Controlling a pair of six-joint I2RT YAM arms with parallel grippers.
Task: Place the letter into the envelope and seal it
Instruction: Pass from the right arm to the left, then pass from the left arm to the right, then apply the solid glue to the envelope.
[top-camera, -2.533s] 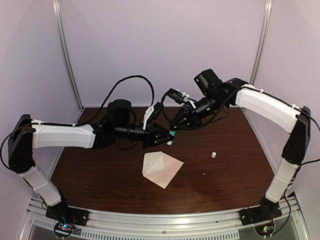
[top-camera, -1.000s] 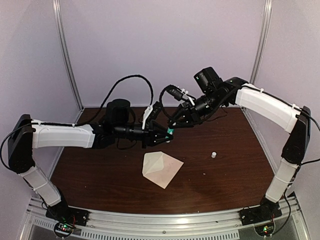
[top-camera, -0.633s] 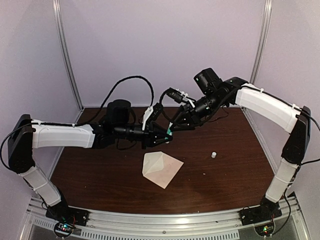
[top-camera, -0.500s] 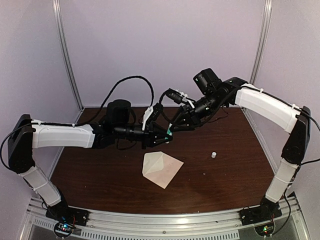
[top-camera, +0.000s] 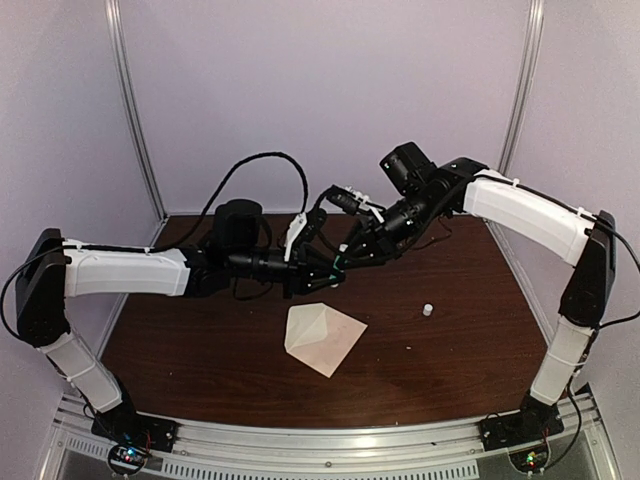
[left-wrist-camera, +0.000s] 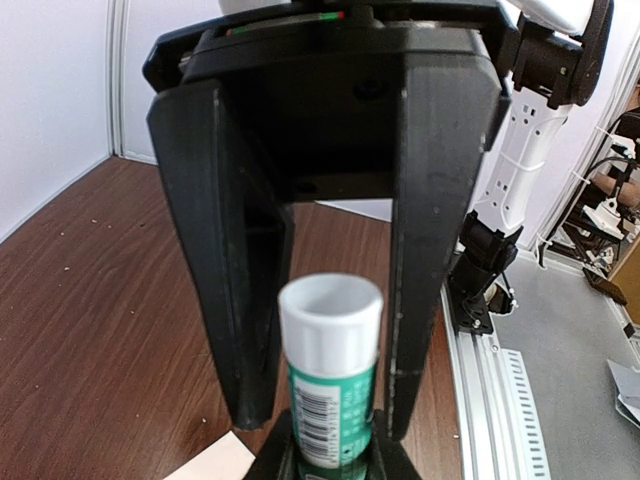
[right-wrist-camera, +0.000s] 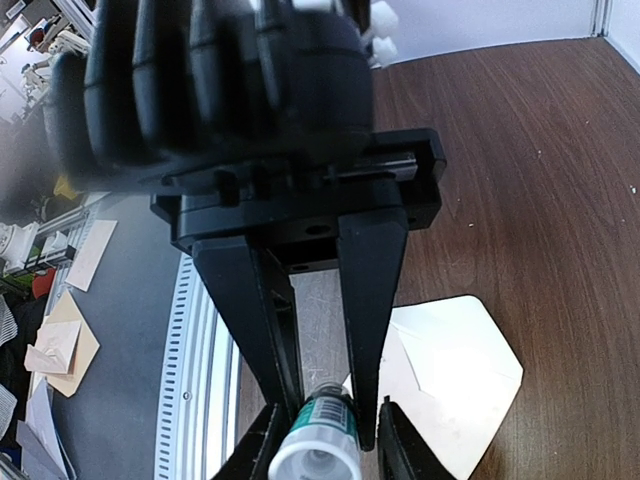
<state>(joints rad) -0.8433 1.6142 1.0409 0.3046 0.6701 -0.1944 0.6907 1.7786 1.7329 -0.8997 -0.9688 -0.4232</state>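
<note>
The cream envelope (top-camera: 322, 338) lies flat on the table, its pointed flap and diagonal seams showing; it also shows in the right wrist view (right-wrist-camera: 450, 370). No separate letter sheet shows. Both grippers meet in the air behind it. My left gripper (top-camera: 330, 273) is shut on the green body of a glue stick (left-wrist-camera: 330, 400). My right gripper (top-camera: 347, 262) faces it, and its fingers (left-wrist-camera: 435, 250) closely straddle the stick's white end (right-wrist-camera: 312, 462). A small gap shows beside one finger.
A small white cap-like piece (top-camera: 427, 309) stands on the brown table (top-camera: 200, 340) to the right of the envelope. White walls and metal posts close in the back and sides. A metal rail (top-camera: 330, 440) runs along the near edge.
My right gripper has moved down slightly, close to the glue stick held by my left gripper. The left arm and the envelope have stayed in place.
</note>
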